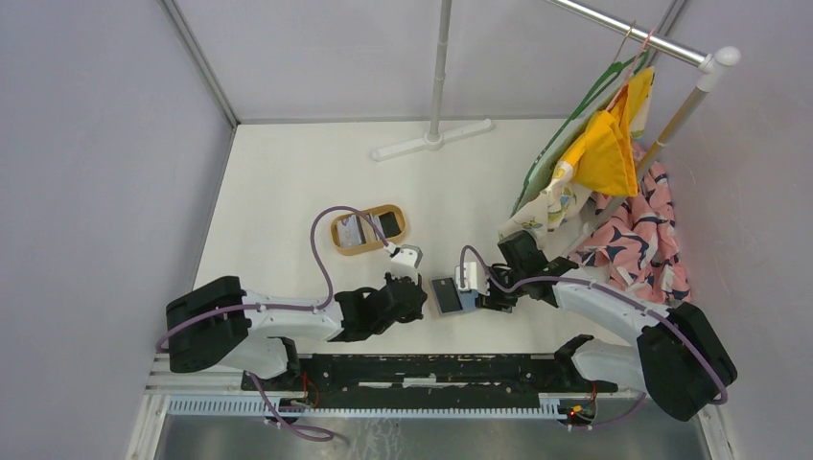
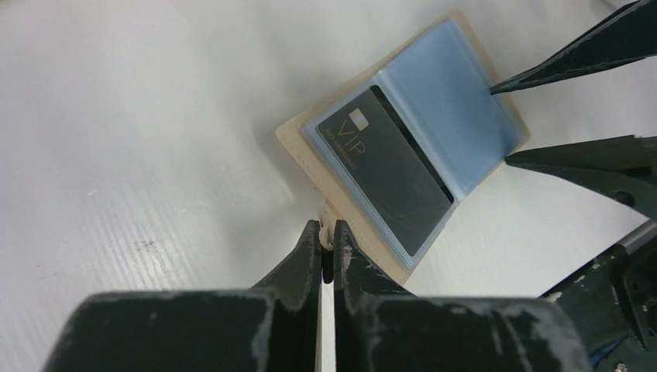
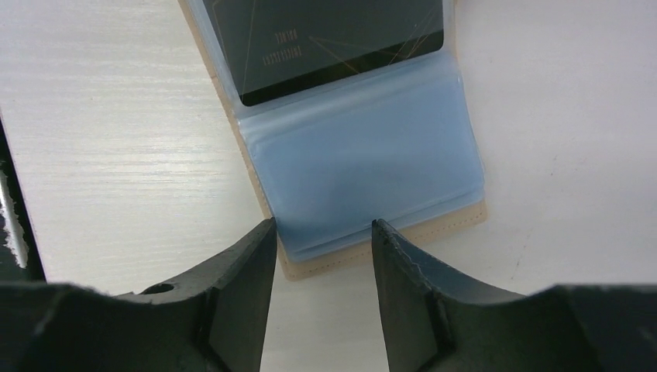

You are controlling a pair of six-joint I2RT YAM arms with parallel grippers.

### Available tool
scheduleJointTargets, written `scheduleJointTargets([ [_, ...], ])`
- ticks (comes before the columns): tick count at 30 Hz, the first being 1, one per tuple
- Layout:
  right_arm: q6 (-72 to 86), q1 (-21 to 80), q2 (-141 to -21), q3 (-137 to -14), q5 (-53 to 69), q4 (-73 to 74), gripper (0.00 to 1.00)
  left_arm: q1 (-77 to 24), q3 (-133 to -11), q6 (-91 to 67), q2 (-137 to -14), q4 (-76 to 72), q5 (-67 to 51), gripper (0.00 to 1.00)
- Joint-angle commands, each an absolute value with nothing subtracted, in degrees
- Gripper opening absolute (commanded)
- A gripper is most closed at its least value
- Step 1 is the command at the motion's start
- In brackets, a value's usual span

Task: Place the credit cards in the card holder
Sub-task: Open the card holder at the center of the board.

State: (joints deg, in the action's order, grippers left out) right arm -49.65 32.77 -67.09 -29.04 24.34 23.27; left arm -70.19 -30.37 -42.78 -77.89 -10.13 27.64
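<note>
The beige card holder (image 1: 467,288) lies open on the table between my grippers, blue lining up. A black credit card (image 2: 383,167) marked VIP sits in its left sleeve; the right sleeve (image 2: 449,93) looks empty. My left gripper (image 2: 327,235) is shut on the holder's small beige snap tab at its near edge. My right gripper (image 3: 324,232) is open, its fingertips over the right edge of the holder (image 3: 364,170), one on each side of the sleeves. More cards, one grey (image 1: 351,231) and one black (image 1: 388,224), lie in the oval wooden tray (image 1: 367,248).
A white stand's foot (image 1: 431,144) rests at the back of the table. Clothes (image 1: 614,182) hang from a rack at the right and reach down to the table beside my right arm. Grey walls close in the left and back sides.
</note>
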Motion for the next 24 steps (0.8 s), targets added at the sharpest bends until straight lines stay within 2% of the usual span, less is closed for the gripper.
scheduleJointTargets([
  [1, -47.8, 32.1, -67.8, -31.3, 27.0, 23.6, 0.53, -69.8, -33.0, -41.7, -77.9, -7.1, 31.0, 0.02],
  [8, -47.4, 32.0, -69.2, -32.5, 34.5, 25.2, 0.52, -69.0, -35.1, -40.4, -80.1, -5.4, 30.0, 0.11],
  [14, -45.5, 31.9, -70.9, -34.3, 39.0, 25.5, 0.50, -67.0, -36.0, -39.1, -79.7, -4.2, 27.5, 0.29],
  [20, -44.3, 30.8, -70.6, -34.7, 35.9, 25.0, 0.45, -66.7, -36.8, -38.4, -74.4, -1.7, 26.4, 0.47],
  [24, -44.7, 28.7, -68.7, -34.4, 35.1, 25.2, 0.44, -66.6, -36.6, -37.2, -71.8, -4.3, 21.7, 0.48],
])
